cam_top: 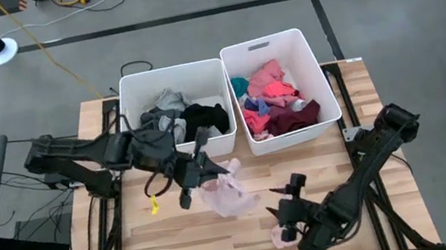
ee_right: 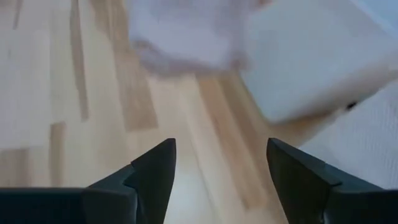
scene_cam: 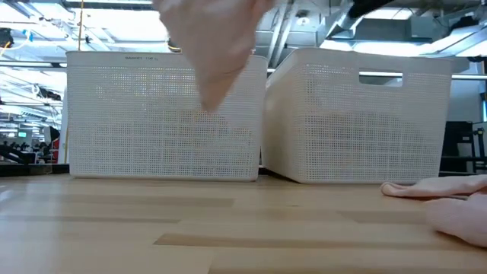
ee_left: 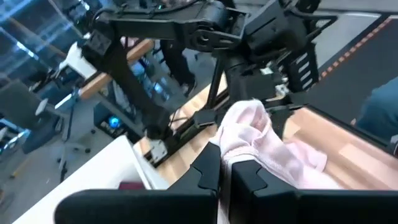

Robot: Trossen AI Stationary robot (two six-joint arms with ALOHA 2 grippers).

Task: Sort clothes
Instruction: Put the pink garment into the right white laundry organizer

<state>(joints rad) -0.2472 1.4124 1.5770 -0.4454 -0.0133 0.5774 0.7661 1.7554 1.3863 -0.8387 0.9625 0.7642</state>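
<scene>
In the high view the left gripper [cam_top: 197,172] is in the middle of the frame, just below the left bin [cam_top: 130,90]. Its jaws are pressed together on a pale pink garment [cam_top: 226,192], which hangs from it and shows above the table [cam_top: 178,240] toward the lower right. The left wrist view shows this grip better: the two dark fingers [ee_left: 245,177] at the bottom of the frame pinch a fold of the pink garment [ee_left: 261,140], and the right arm [ee_left: 186,31] crosses the upper part of the frame.

The right gripper [cam_top: 289,213] is at the lower centre of the high view, over a second small pink piece [cam_top: 281,237] that lies on the table. In the right wrist view its fingers [ee_right: 155,171] stand wide apart with only bare wood between them; the pale garment [ee_right: 180,34] is blurred at the top of that frame.

The high view alone shows what is inside the bins: grey, white and black clothes [cam_top: 186,117] in the left bin, pink, red, maroon and blue clothes [cam_top: 277,98] in the right bin [cam_top: 317,65]. The low view sees only the perforated walls of both bins [scene_cam: 163,122], the pink garment [scene_cam: 217,46] hanging in the upper centre, and the other pink piece [scene_cam: 449,202] flat on the table at the lower right
</scene>
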